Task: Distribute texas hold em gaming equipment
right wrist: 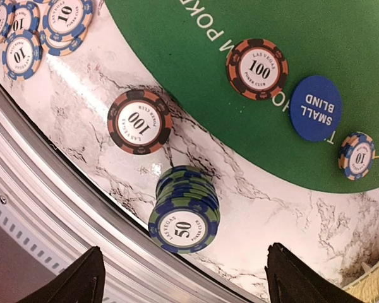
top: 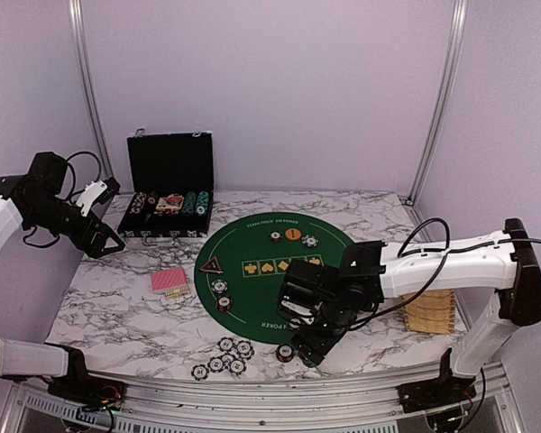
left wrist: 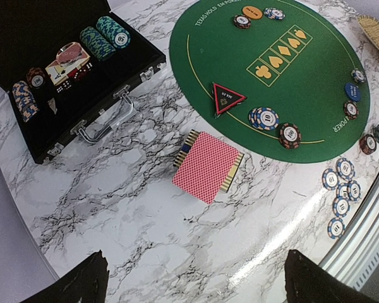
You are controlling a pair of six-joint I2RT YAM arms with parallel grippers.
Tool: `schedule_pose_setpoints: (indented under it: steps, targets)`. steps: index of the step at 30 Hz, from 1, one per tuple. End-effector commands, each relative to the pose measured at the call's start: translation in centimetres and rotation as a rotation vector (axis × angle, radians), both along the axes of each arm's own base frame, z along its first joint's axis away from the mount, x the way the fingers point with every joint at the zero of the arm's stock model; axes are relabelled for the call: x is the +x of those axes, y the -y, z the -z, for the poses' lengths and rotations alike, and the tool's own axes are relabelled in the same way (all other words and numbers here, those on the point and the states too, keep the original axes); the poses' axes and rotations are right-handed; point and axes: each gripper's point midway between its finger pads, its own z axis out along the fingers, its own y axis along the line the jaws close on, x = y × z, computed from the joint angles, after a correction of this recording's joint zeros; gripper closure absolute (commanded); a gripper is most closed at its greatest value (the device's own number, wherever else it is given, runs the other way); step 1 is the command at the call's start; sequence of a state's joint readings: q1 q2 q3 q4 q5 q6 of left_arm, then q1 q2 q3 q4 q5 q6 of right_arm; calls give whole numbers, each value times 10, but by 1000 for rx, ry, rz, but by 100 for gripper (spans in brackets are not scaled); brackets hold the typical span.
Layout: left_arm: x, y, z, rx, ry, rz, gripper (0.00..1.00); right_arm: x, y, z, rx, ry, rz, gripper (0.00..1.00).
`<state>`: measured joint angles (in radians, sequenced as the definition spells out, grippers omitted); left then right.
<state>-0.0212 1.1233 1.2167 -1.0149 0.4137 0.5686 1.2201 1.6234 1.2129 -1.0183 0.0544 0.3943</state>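
The right end effector (right wrist: 183,255) is hovering wide open and empty, the upright teal chip stack (right wrist: 184,211) sitting centred between its jaws on the counter (right wrist: 284,208) — well apart from the equally open left end effector (left wrist: 197,259).

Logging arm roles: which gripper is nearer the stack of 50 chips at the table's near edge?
Right. The right gripper hangs open close over the stack of 50 chips, not touching. The left gripper is far off, beside the black case.
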Motion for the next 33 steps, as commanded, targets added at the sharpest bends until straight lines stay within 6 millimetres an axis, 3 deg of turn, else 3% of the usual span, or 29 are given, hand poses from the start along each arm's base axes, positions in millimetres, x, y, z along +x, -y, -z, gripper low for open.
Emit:
schedule_pose_setpoints:
  steps: [1,8,27,33]
  targets:
    - [-2,3,-10,-12,10,11,1,-1,-3,9,-15,-5,3,14]
    - [-1,2,-11,-7,13,8,1,-1,-13,22,-10,-20,-15,21]
    - [-2,0,-12,10,23,2,1,-4,-8,37,-23,-36,-20,42]
    - [-2,-1,-12,16,27,1,1,-2,-9,37,-23,-26,-21,55]
